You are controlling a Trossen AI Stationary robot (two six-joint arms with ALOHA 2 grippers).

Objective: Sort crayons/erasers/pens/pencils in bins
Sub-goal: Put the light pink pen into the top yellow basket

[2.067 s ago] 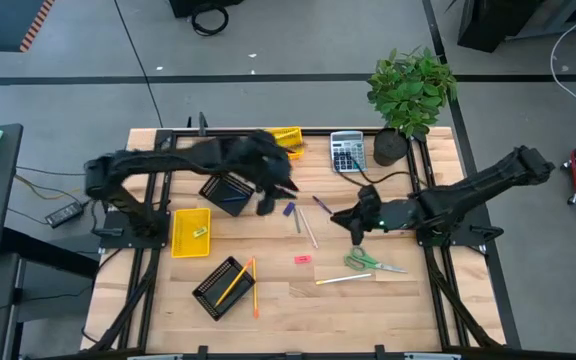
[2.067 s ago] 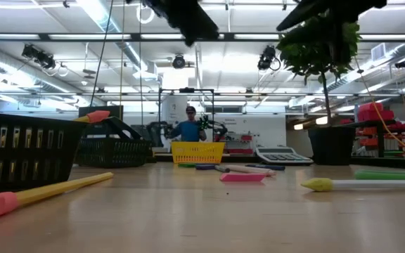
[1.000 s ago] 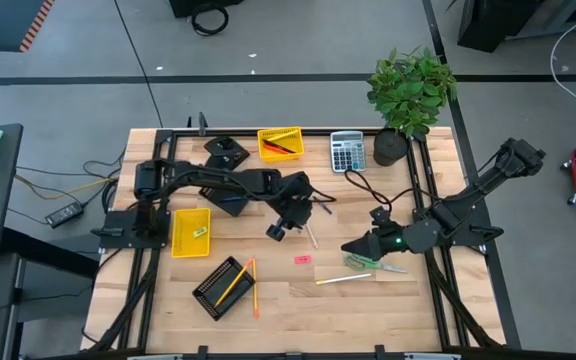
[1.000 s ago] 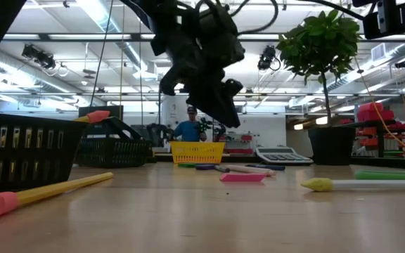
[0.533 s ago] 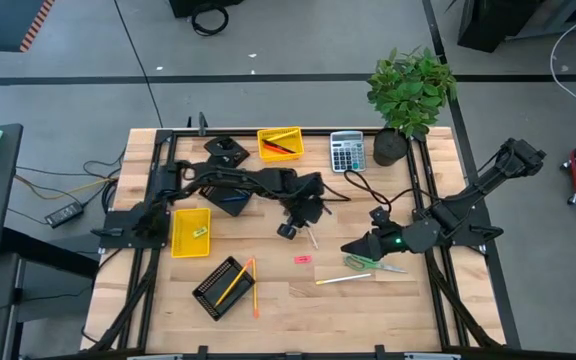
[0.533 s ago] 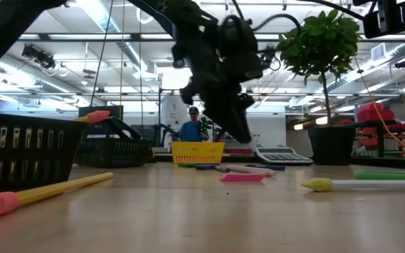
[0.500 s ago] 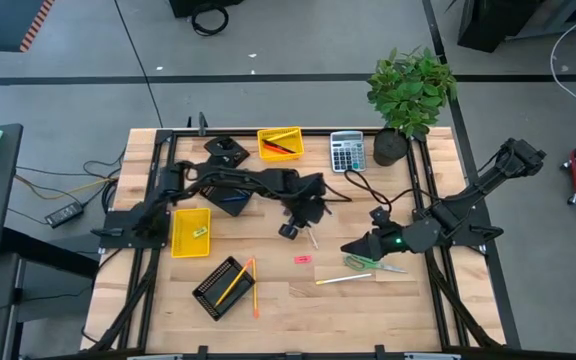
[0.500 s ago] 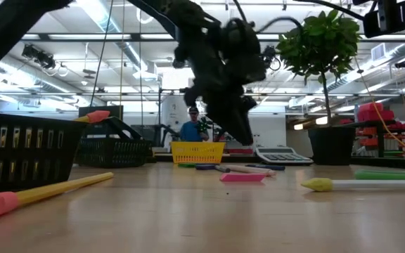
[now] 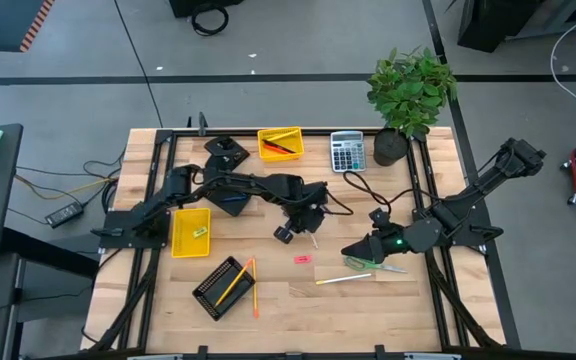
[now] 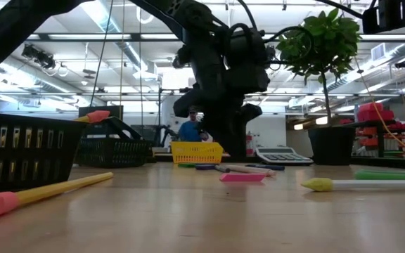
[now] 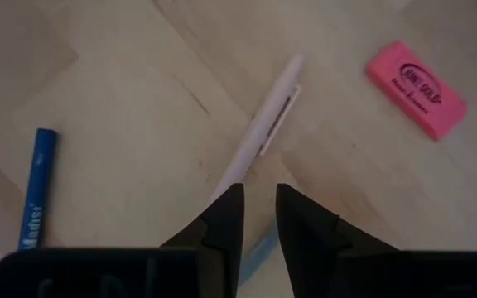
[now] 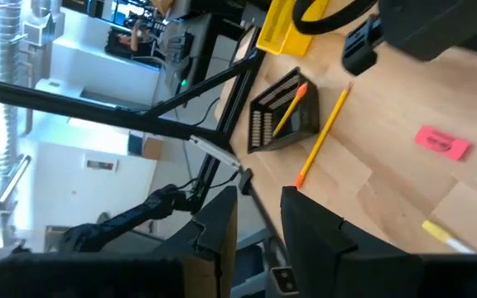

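A pale pen (image 11: 267, 116) lies flat on the wooden table, with a blue crayon (image 11: 38, 186) and a pink eraser (image 11: 415, 88) near it. My left gripper (image 11: 259, 203) points steeply down over the pen at mid-table (image 9: 306, 228). Its fingers are a narrow gap apart, with the pen's lower stretch behind the left one. My right gripper (image 9: 348, 250) waits to the right, above the green-handled scissors (image 9: 373, 263); its fingers (image 12: 259, 207) stand slightly apart with nothing between them. Four bins stand to the left and far side: yellow ones (image 9: 190, 231) (image 9: 280, 143) and black mesh ones (image 9: 223, 285) (image 9: 230, 198). My left gripper comes at the pen from above, slanting down, with its fingers beside the pen's shaft (image 11: 232, 170) near a separate pale blue item (image 11: 259, 244). The pen lies flat on the table. I cannot tell whether the fingers touch it.
A grey calculator (image 9: 347, 152) and a potted plant (image 9: 408, 95) stand at the far right. A white stick with a yellow end (image 9: 343, 279) lies near the scissors. An orange pencil (image 9: 254, 288) lies beside the near mesh bin.
My left gripper has come down toward the pen and a little toward the table's right edge, tipping its fingers more steeply downward. The pen, crayon and eraser have stayed where they were.
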